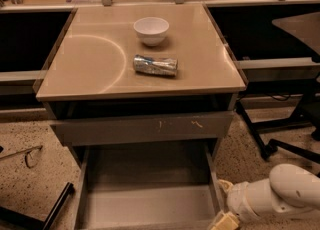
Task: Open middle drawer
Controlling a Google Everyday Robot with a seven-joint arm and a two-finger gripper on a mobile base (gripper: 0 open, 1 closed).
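1. The gripper (pixel 224 221) sits at the bottom right of the view, just beside the right front corner of the open drawer. Both its pale fingers show, spread wide open.
2. At the far left, a dark bar (pixel 56 207) lies slantwise on the speckled floor (pixel 30 129), with a thin wire loop (pixel 26 155) near it.
3. The beige tabletop (pixel 100 74) of the cabinet fills the middle, with a pale curved mark across its left half.
4. A white bowl (pixel 151 29) stands upright towards the back of the top. A crushed silver can (pixel 155 65) lies on its side just in front of the bowl, apart from it.
5. Under the top, past a dark gap, is a grey front with pale scratch marks (pixel 142 127).
6. Below it the middle drawer (pixel 147 205) is pulled far out towards the camera, its grey box interior showing. Its front panel lies at the bottom edge of the view.
7. A white arm (pixel 280 198) reaches in from the right edge to the gripper. Behind it, dark chair legs (pixel 280 141) rest on the floor.
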